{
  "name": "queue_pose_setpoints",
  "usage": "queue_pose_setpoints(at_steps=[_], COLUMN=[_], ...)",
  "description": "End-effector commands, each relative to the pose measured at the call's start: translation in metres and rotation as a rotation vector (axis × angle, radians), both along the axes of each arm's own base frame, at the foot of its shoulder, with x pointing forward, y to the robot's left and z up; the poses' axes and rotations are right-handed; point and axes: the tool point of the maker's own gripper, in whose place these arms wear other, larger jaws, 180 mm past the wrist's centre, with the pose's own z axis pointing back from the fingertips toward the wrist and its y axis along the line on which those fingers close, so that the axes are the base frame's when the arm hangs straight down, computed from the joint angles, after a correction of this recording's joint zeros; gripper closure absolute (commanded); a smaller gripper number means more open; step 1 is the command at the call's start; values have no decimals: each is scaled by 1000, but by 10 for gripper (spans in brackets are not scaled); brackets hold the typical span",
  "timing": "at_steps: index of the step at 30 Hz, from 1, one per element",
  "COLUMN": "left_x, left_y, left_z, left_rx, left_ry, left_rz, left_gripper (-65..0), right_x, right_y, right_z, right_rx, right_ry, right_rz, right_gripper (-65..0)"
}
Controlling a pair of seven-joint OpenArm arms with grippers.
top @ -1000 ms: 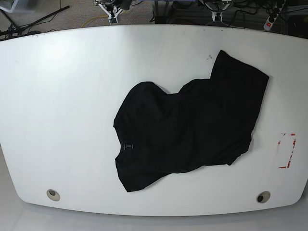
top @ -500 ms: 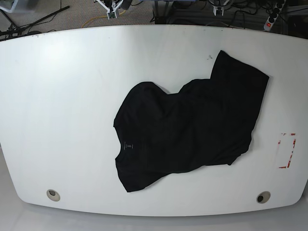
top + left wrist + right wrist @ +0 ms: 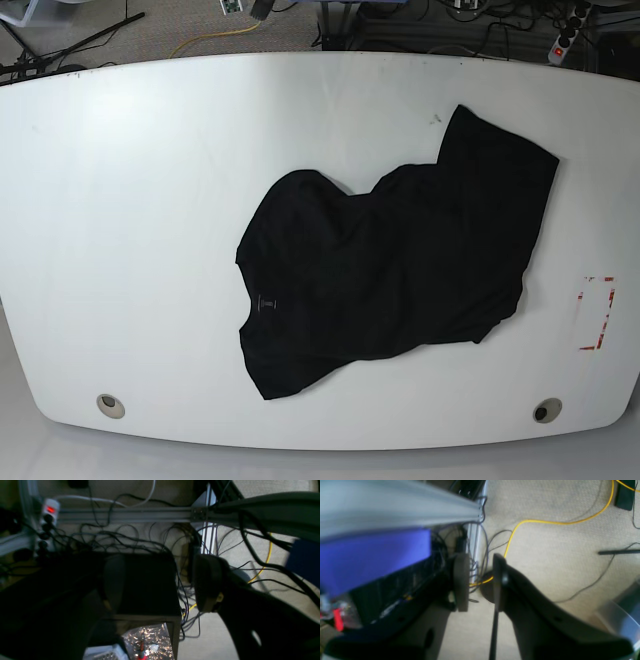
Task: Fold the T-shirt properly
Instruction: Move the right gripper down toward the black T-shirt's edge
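Left gripper (image 3: 160, 582): jaws wide apart, empty, over floor cables. Right gripper (image 3: 477, 580): jaws narrowly apart, empty. T-shirt (image 3: 400, 265) lies crumpled, right of centre on white table (image 3: 130, 220); neck label (image 3: 268, 302) visible, writing unreadable.

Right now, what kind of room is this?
Probably a robot lab or workshop: a big white table with a black T-shirt, tangled cables, a power strip and metal framing on carpet.

We see a broad white counter (image 3: 150, 200) bearing red-and-white tape marks (image 3: 598, 312), and a yellow cable (image 3: 552, 522) across beige carpet (image 3: 557, 562).
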Motion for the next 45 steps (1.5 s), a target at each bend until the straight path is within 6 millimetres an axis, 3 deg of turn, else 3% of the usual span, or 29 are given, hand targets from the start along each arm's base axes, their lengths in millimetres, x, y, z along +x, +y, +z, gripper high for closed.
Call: queue_pose_setpoints(at_steps=[1, 6, 14, 20, 25, 30, 39, 45], left_x=[5, 8, 22, 45, 80, 85, 137, 154], left_y=[0, -4, 9, 12, 19, 26, 31, 29], left_z=[21, 66, 136, 184, 218, 224, 228, 232], left_rx=[4, 5, 1, -29, -5, 18, 32, 26], left_ry=[-56, -132, -254, -348, -467, -486, -633, -683], left_rz=[-15, -47, 34, 34, 24, 23, 22, 24], left_gripper=[-393, -393, -393, -393, -393, -393, -396, -397], right_x=[7, 5, 21, 37, 57, 77, 144, 184], right_y=[1, 4, -27, -46, -56, -52, -48, -43], right_z=[17, 47, 91, 133, 172, 192, 204, 211], right_rx=[8, 16, 10, 55, 76, 99, 136, 182], right_ry=[-52, -104, -178, -214, -265, -335, -509, -562], right_rz=[6, 17, -68, -144, -196, -201, -203, -206], right_gripper=[-144, -144, -144, -144, -144, -144, -144, -152])
